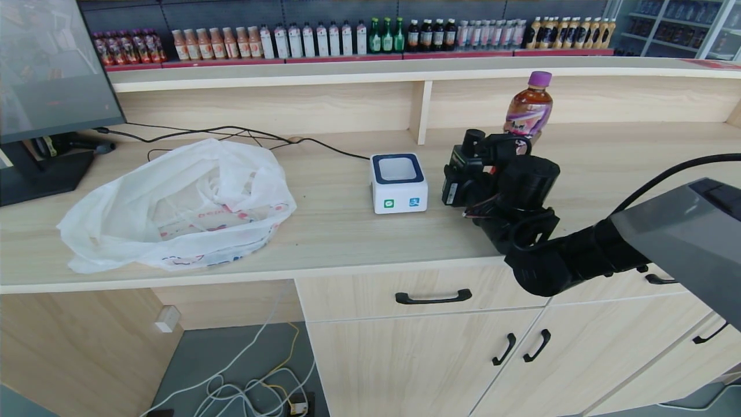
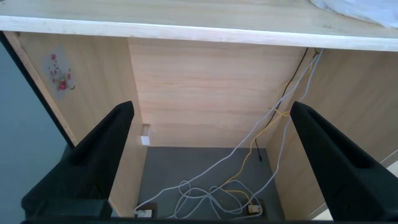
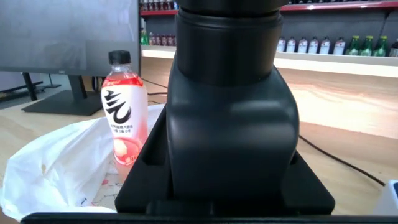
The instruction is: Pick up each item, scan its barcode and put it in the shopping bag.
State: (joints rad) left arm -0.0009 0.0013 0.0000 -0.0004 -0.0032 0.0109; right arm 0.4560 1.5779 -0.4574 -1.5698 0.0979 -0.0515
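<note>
My left gripper (image 2: 211, 155) is spread wide in front of the counter (image 2: 186, 28), above its top, cables (image 2: 211, 194) ahead. Right gripper (image 1: 485, 155) sits beside the scanner (image 1: 398, 182), bottle (image 1: 528, 107) just behind. The wrist blocks my view, so I can't tell its grip.

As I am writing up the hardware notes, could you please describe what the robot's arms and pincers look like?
The right arm is matte black with rounded, drum-like joints; its nearest section wears an angular grey shell, and a black cable arcs alongside. The left pincer has two broad black fingers tapering to blunt tips.
</note>
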